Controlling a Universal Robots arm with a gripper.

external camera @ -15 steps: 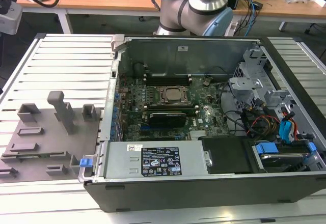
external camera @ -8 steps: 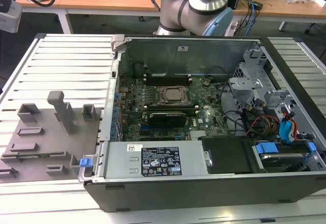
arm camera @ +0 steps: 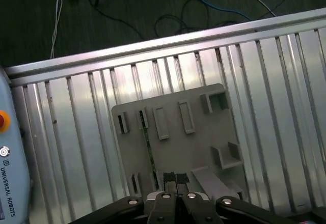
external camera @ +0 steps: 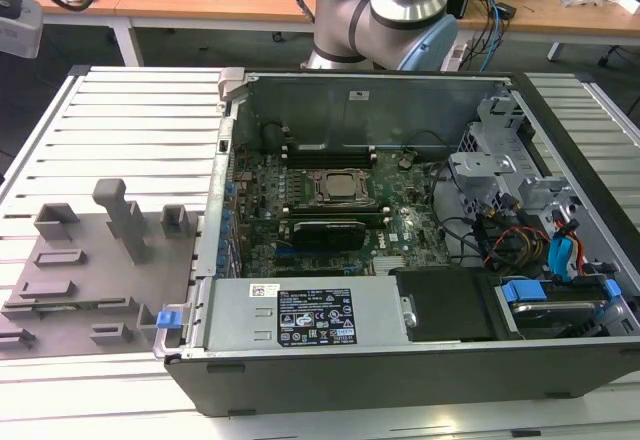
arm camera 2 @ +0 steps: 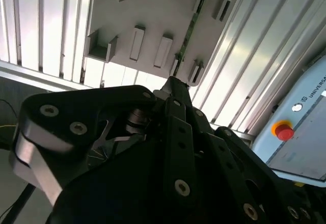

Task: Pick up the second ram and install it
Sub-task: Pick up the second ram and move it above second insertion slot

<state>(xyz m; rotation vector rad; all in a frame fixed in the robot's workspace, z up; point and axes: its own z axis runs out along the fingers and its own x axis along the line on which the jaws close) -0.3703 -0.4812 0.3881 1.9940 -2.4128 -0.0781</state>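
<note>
Hand (arm camera: pixel 175 177) shut, empty, over gray tray (arm camera: pixel 204 132) on counter (arm camera: pixel 76 132); RAM stick (arm camera: pixel 149 150) slotted upright nr tray's edge.

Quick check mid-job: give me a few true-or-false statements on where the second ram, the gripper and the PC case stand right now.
1. The second ram stands on edge in a slot of the grey fixture plate. True.
2. The gripper holds the ram. False: it hangs above the plate, shut on nothing.
3. The computer case is open, with the CPU socket exposed. True.
4. The fixture plate lies on the exterior view's right of the case. False: it lies on that view's left.
</note>
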